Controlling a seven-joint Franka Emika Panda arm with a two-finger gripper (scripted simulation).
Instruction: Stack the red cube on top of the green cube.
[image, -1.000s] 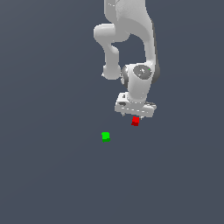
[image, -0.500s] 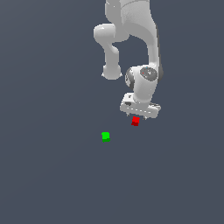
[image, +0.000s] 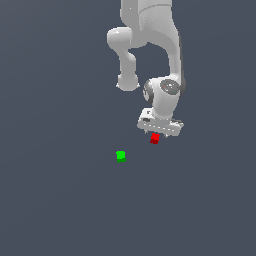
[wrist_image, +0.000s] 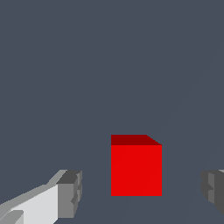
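Note:
The red cube (image: 154, 139) lies on the grey floor just under the white gripper (image: 159, 134) in the exterior view. In the wrist view the red cube (wrist_image: 136, 167) sits between the two grey fingertips (wrist_image: 70, 194), with a gap on each side, so the gripper (wrist_image: 142, 192) is open and not touching it. The green cube (image: 120, 156) rests on the floor apart from the gripper, toward the exterior view's left and nearer the camera than the red cube.
The white arm (image: 150, 45) rises above the gripper toward the top of the exterior view. The plain grey floor (image: 60, 200) spreads around both cubes.
The gripper has come down lower over the red cube and shifted slightly toward the exterior view's right. Both cubes have stayed where they were.

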